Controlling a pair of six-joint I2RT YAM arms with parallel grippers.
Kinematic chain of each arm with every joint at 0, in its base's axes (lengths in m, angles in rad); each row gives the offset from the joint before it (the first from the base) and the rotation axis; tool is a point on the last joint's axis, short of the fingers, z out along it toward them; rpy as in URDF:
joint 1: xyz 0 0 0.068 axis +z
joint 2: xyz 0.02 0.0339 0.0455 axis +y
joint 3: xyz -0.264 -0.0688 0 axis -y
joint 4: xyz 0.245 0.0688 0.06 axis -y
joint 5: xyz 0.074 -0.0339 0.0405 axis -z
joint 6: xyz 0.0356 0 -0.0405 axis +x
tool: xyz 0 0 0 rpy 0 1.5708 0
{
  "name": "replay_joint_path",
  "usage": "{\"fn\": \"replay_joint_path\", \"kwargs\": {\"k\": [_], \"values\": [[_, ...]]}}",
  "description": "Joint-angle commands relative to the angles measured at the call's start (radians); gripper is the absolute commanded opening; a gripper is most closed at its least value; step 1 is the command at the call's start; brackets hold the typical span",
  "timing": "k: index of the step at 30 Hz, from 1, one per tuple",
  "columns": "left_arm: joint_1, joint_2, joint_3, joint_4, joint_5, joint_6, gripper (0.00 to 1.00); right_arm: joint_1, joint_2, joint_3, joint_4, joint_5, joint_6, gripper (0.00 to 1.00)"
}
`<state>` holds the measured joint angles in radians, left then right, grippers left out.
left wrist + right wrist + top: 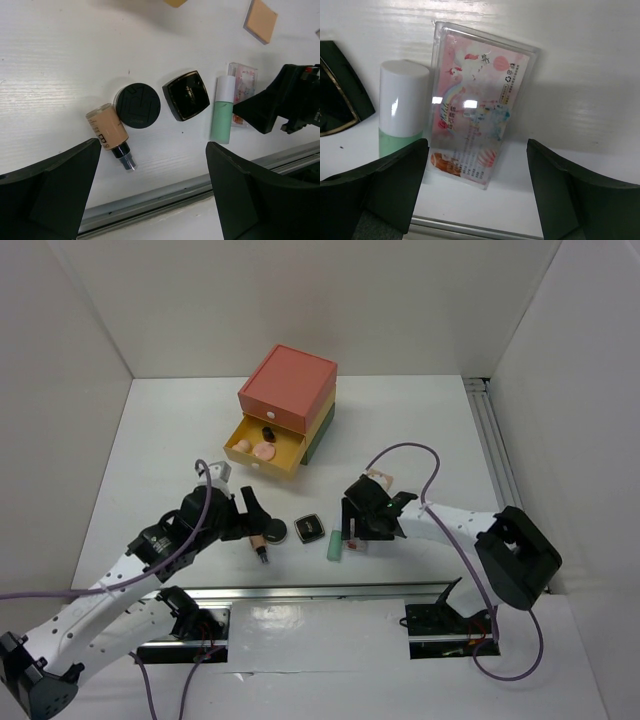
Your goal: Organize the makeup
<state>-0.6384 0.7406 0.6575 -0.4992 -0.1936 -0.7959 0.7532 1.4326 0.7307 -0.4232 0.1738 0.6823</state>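
Two arms work over one white table point(400, 430); contents are listed by size.

1. Drawer box point(290, 390): red top tier, yellow drawer point(240, 452) pulled open, green tier below. It stands at the far centre of the table. The drawer holds peach round puffs point(262, 450) and one small dark item whose kind is unclear.
2. Left gripper point(154, 150): jaws spread wide, nothing between them, hanging above the round compact and the tan bottle.
3. Right gripper point(476, 150): jaws spread, straddling the near end of the pink sachet. One finger sits just beside its corner and the other stands apart; no pinch.
4. Pink sachet point(244, 82): flat on the table, clear-edged, unicorn print, at the right end of the near row.
5. Mint-green tube point(222, 117): white cap, lying against the sachet's side.
6. Tan bottle point(106, 131): on its side, dark pump neck toward the rail, touching the round compact.
7. Square black compact point(186, 95): closed, gold-edged, between tube and round compact.
8. Round black compact point(137, 105): closed.
9. Beige sponge point(261, 21): flat, beyond the sachet.
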Motion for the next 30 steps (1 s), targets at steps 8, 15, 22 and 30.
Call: {"fn": "replay_joint_path", "kwargs": {"k": [8, 15, 22, 30], "values": [[-0.004, -0.037, 0.044, -0.016, -0.041, -0.002, 1.00, 0.017, 0.104, 0.021, 0.146, 0.022, 0.037, 0.86], [-0.004, -0.027, 0.056, -0.027, -0.066, -0.012, 1.00, 0.017, 0.140, 0.044, 0.052, 0.125, 0.112, 0.61], [-0.004, -0.006, 0.094, -0.027, -0.101, -0.012, 1.00, 0.026, 0.008, 0.053, 0.008, 0.204, 0.016, 0.35], [-0.004, 0.003, 0.094, -0.070, -0.168, -0.051, 1.00, 0.067, -0.113, 0.301, 0.244, -0.007, -0.699, 0.38]]}}
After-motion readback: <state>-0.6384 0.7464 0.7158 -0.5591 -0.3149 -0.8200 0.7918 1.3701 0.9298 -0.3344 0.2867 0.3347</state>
